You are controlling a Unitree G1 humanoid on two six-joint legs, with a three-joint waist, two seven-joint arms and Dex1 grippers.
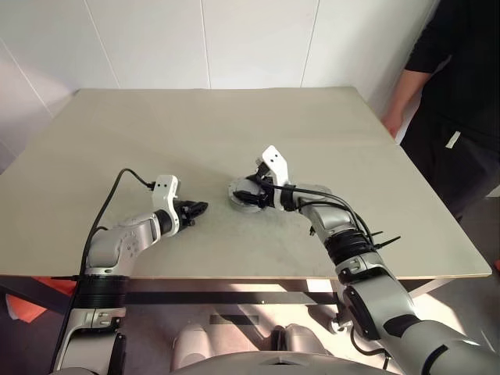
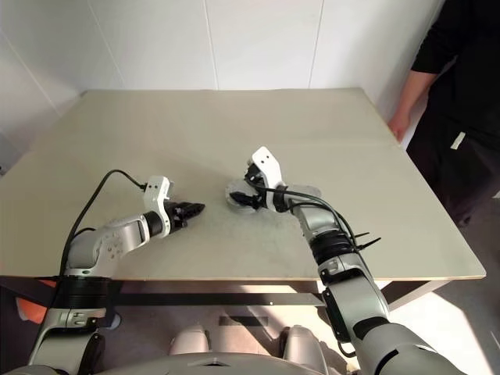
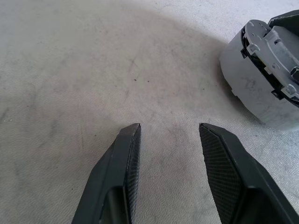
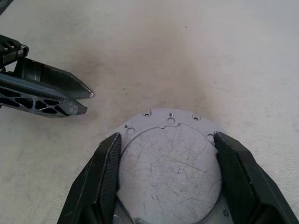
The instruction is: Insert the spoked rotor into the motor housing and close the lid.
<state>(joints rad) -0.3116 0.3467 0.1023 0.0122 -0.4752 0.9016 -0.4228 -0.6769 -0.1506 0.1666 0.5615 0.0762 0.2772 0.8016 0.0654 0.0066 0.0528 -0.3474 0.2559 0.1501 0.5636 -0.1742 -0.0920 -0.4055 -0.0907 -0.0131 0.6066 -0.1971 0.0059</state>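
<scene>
Between black fingers (image 4: 233,172) (textured): scratched grey lid (image 4: 169,170).

A bare robot test room or lab is showing itself here: a wide, plain beige table (image 1: 234,125) is standing against white panelled walls (image 1: 203,39), cabled robot arms are reaching over it, and a person in black clothing (image 1: 457,101) is waiting at its far right edge.

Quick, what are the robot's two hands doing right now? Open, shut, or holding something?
Left gripper: open, holding nothing, over the bare table.
Right gripper: fingers on both sides of the round grey metal part, gripping it.
</scene>
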